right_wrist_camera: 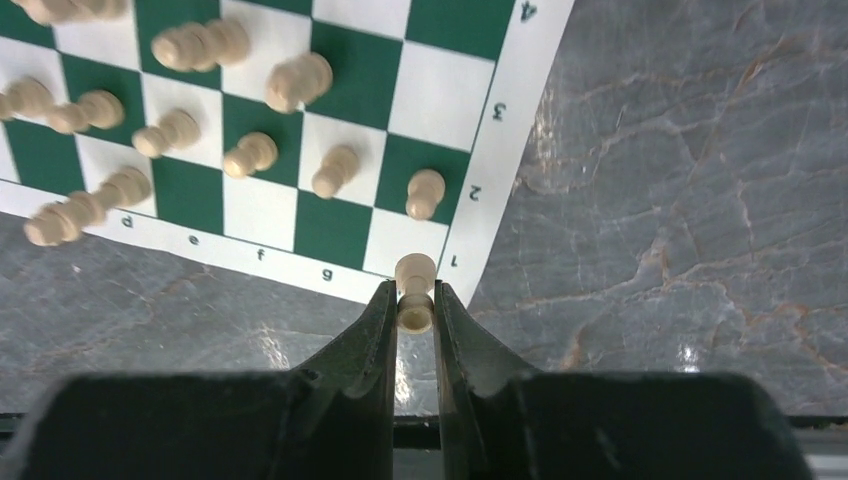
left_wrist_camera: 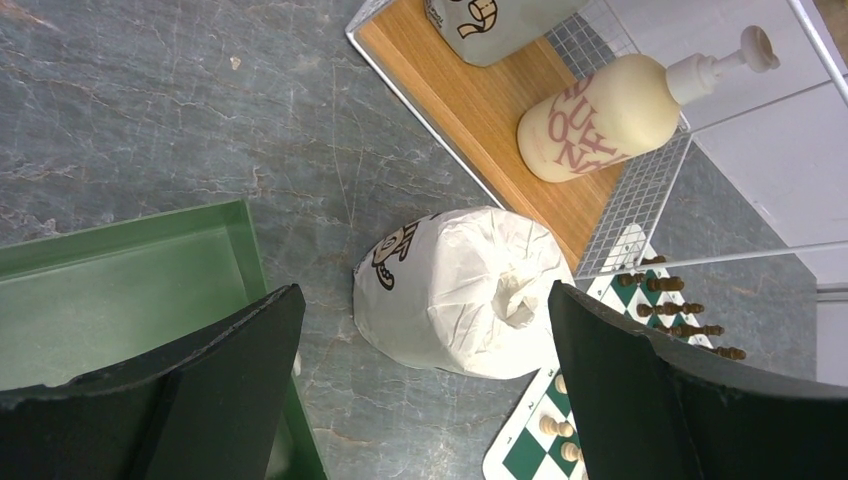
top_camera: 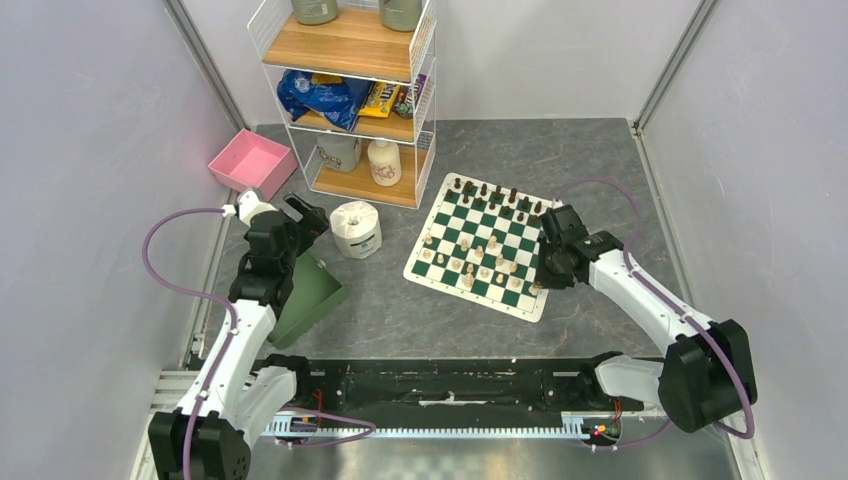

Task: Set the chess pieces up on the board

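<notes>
The board's (right_wrist_camera: pixel 525 90) white border bears the letters d, e, f, g along one edge and the numbers 1, 2, 3, 4 along the adjoining edge. Beyond the board, the pump bottle's (left_wrist_camera: pixel 600 115) red lettering can be partly read.

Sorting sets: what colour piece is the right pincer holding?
A cream chess piece; right wrist view shows it best.

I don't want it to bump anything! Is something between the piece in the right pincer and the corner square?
Nothing visible is. The right pincer holds the cream piece just at the bare corner square of the board. The nearest pawn stands one square further in, apart from it.
</notes>
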### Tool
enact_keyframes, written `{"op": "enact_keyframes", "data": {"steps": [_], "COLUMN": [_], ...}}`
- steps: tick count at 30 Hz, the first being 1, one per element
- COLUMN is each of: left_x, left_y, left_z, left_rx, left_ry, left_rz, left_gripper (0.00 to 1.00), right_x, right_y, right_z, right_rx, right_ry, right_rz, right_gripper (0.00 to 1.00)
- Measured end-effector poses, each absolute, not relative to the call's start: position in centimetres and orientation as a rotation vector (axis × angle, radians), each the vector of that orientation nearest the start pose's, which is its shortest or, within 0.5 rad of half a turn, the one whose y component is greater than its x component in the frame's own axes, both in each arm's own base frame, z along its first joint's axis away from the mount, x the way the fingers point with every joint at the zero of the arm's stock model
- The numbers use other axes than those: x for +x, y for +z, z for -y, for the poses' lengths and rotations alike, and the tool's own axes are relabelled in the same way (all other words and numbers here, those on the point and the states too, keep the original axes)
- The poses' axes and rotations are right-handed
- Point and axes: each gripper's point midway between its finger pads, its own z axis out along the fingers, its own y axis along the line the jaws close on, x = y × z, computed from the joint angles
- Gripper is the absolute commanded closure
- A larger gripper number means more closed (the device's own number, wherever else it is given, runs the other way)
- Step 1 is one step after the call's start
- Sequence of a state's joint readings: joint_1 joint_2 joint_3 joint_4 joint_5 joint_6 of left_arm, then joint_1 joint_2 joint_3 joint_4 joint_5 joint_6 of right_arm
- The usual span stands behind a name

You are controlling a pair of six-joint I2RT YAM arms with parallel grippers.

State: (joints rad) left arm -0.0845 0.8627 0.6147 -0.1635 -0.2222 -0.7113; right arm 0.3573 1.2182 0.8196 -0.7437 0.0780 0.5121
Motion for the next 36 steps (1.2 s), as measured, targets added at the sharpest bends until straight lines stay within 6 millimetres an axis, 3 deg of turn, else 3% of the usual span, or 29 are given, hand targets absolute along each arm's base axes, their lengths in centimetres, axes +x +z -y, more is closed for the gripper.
{"op": "enact_keyframes", "data": {"steps": [4,14,22,36], "left_x": [31.8,31.9,31.9,31.9], "left_y": [18.3,18.4,18.4,18.4], "left_z": [1.7,1.9,1.9,1.9], "left_rx": [-0.744,-0.743,-0.742,-0.743], "left_ry": [-0.315,-0.331,-0.331,-0.330], "left_rz": [-1.841,-1.837,-1.836,-1.836], "left_gripper": [0.00,0.00,0.00,0.00], "right_x": [21.8,20.9,21.1,21.8], "right_y": [7.2,6.4,4.7,3.7], "right_z": [-9.7,-11.2,-10.7,-11.1], "right_rx": [0.213,0.129,0.145,0.165], "right_ry": [0.144,0.082,0.006,0.014], "right_rz": [-2.749,-2.769,-2.778,-2.767], "right_gripper": [0.78,0.78,0.77,0.77]}}
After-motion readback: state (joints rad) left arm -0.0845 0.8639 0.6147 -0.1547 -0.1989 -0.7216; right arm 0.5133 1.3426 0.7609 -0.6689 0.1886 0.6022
